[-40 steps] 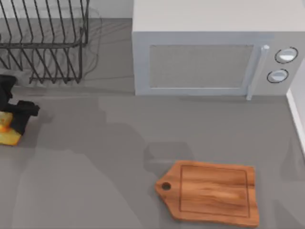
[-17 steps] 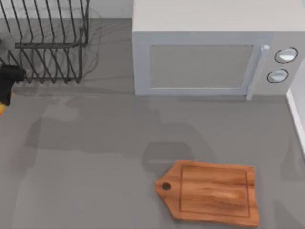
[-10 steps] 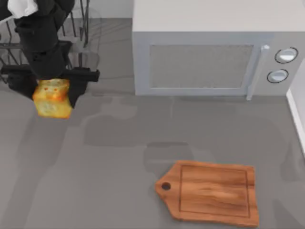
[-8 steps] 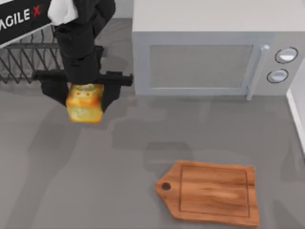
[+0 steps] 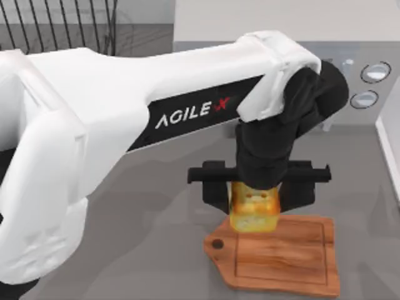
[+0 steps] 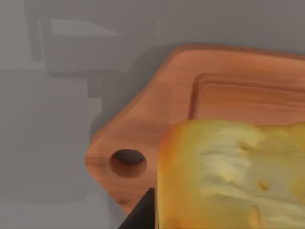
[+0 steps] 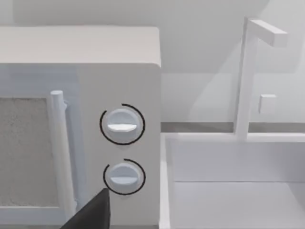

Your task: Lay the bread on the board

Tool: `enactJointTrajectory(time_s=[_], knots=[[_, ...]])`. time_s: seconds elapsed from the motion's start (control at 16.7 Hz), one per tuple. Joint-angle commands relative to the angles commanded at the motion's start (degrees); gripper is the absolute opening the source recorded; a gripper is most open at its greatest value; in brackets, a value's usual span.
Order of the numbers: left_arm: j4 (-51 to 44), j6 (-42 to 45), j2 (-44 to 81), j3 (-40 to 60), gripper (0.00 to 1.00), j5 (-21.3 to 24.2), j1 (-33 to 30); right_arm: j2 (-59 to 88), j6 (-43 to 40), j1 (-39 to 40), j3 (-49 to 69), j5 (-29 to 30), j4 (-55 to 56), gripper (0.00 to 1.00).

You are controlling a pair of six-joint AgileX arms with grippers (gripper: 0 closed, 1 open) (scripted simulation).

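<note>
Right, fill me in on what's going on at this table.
The left gripper holds the bread between its fingers, over the cutting board near its tapered end with the hole. Whether the bread already touches the wood cannot be told. The right arm is parked by the microwave.

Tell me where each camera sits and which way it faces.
Top view: above the table, looking down; left arm's end effector grips the bread over the board.
Left wrist view: looks down past the bread onto the board, both shared with the top view.
Right wrist view: faces the microwave, beside a dark end effector tip.
</note>
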Motion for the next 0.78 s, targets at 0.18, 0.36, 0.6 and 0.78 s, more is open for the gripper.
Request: enactJointTrajectory(time_s=[0.18, 0.36, 0.6, 0.78], knots=[[0.6, -4.9, 0.2, 0.8, 0.00, -0.3, -4.9, 0.0, 0.0, 0.0, 0.0, 0.0, 0.0, 1.00], [0.6, -5.3, 0.2, 0.9, 0.00, -0.3, -5.2, 0.0, 0.0, 0.0, 0.0, 0.0, 0.0, 1.00], [1.4, -5.1, 0.2, -0.1, 0.00, -0.2, -5.0, 0.0, 0.0, 0.0, 0.0, 0.0, 0.0, 1.00], [4.0, -5.2, 0.7, -2.0, 0.00, -0.3, -5.0, 0.0, 0.0, 0.0, 0.0, 0.0, 0.0, 1.00]])
